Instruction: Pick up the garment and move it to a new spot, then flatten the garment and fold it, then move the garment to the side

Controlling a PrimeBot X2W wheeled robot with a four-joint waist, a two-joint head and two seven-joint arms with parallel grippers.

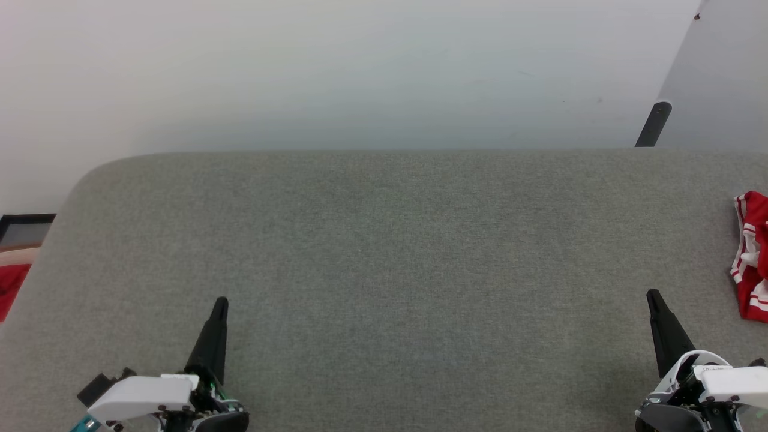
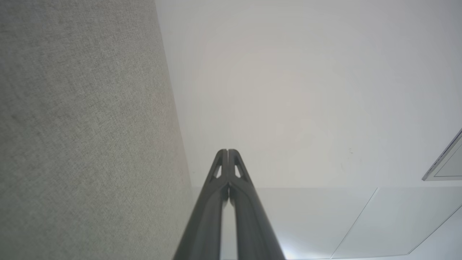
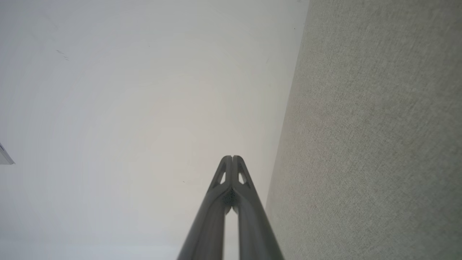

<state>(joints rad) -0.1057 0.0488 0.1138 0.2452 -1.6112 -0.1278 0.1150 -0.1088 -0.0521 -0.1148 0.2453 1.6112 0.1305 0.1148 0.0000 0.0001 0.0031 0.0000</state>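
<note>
While both grippers sit low in the head view, the shirt (image 1: pixel 752 258) lies far off at the right edge of the frame, about halfway down. It is red with white stripes. It is all bunched up, and the frame edge cuts part of it off. It lies on the grey table (image 1: pixel 384 240), which spreads across the lower part of the frame.

The left gripper (image 1: pixel 221 302) is at the lower left. Its two dark fingers are pressed together into one point that aims up the frame. It is pinching nothing. The right gripper (image 1: pixel 653 295) is at the lower right. Its fingers are pressed together too, with nothing in them. The shirt is up and to the right of it, near but not touching.

In the left wrist view the fingertips touch each other, with the table on the left side of the frame and a pale wall (image 2: pixel 306 90) on the right. In the right wrist view the fingertips touch as well, with the table on the right side.

At the left edge of the head view, past the table, is a red patch (image 1: pixel 9 288). I cannot tell what it is. A dark post (image 1: pixel 654 123) leans at the upper right.
</note>
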